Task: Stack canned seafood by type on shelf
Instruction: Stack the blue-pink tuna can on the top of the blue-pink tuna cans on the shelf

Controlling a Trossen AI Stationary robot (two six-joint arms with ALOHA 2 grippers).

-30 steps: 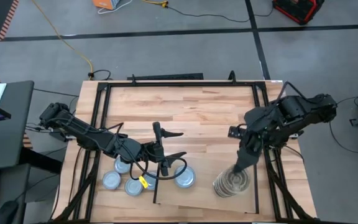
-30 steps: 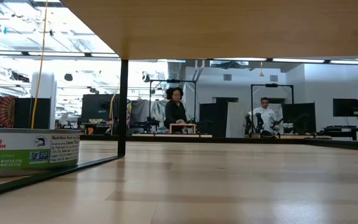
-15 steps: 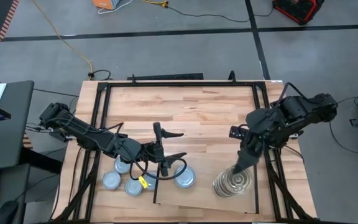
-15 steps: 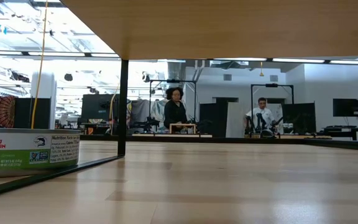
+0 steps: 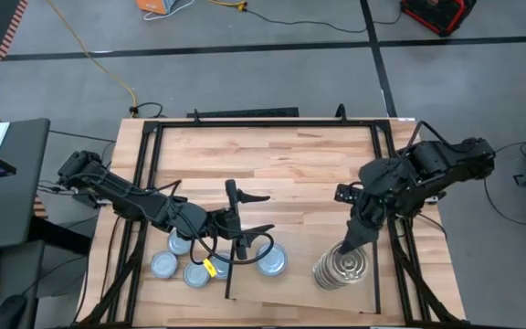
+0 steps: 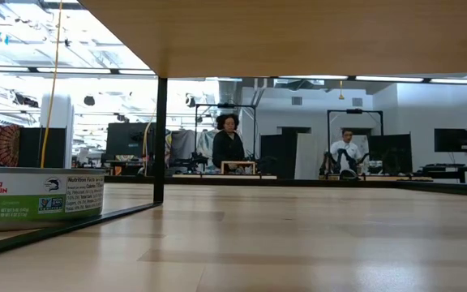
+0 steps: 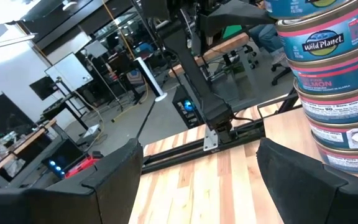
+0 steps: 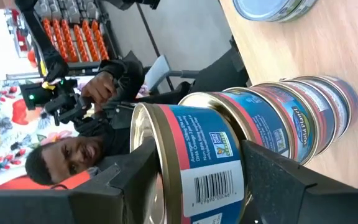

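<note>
The right gripper has its fingers either side of the top tin of the gold-lid stack near the shelf's front right corner, while the left gripper sits wide open, empty, by the silver tins at the tabletop's front left.

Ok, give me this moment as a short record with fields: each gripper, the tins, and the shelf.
right gripper: over the gold-lid stack, fingers either side of its top tin; contact unclear
gold-lid stack: several pink-label tins piled upright, on the shelf's right part
left gripper: open, empty, beside the silvery-blue tins
silvery-blue tins: single layer, grouped at the table's front left
shelf: pale board at the front, black strips at its short sides
people: one close in the right wrist view, two far behind in the low view
</note>
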